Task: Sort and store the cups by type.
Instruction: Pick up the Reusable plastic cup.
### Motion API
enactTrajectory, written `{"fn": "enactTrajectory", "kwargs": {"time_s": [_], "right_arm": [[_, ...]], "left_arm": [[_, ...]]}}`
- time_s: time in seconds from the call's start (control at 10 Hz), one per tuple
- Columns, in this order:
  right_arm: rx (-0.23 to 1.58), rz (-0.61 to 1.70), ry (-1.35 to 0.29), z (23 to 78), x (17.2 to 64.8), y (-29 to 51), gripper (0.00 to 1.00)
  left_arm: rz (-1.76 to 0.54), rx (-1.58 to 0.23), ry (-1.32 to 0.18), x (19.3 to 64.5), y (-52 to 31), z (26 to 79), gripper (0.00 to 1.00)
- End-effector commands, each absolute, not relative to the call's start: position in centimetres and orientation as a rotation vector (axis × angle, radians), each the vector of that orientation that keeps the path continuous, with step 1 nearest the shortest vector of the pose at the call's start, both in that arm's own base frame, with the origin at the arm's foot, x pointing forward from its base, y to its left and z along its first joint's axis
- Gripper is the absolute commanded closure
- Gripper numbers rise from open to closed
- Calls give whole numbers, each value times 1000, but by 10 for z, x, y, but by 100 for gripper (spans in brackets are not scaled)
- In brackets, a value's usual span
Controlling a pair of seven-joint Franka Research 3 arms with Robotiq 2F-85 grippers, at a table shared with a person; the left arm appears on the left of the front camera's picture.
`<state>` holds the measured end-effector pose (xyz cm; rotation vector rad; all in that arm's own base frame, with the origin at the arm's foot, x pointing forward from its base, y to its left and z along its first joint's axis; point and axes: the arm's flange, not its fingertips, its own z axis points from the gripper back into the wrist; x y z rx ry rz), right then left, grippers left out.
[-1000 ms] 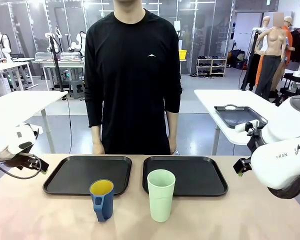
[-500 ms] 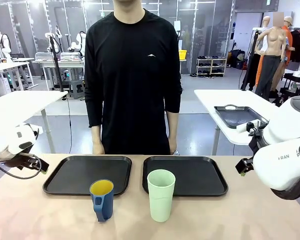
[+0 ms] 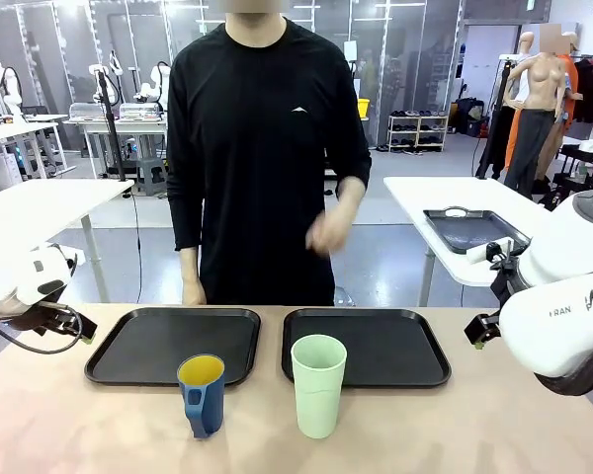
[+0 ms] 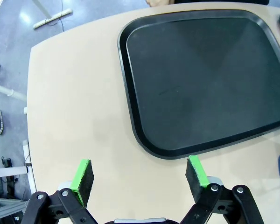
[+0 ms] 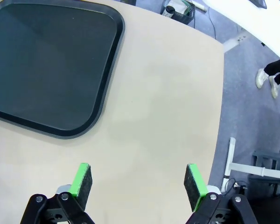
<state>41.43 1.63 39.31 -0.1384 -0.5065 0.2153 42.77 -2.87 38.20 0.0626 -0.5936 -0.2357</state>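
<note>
two black trays (image 3: 173, 345) (image 3: 366, 345) side by side, tan table (image 3: 494, 425)

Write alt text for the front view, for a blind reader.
A dark blue mug with a yellow inside and a taller mint-green tumbler stand side by side on a tan table, each in front of an empty black tray, the left tray and the right tray. A person in black stands behind with one hand held up.

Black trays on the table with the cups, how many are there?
2. The left tray sits behind the blue mug; the right tray sits behind the green tumbler, side by side near the far edge.
</note>
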Motion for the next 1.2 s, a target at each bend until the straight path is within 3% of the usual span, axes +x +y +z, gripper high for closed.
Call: {"fn": "enactTrajectory", "kwargs": {"time_s": [0.0,1.1], "right_arm": [[-126,206,-505,392,415,17,0],[-126,206,-505,392,415,17,0]], "left_arm": [[-236,62,-595,428,-29,382,0],[-236,62,-595,428,-29,382,0]]}}
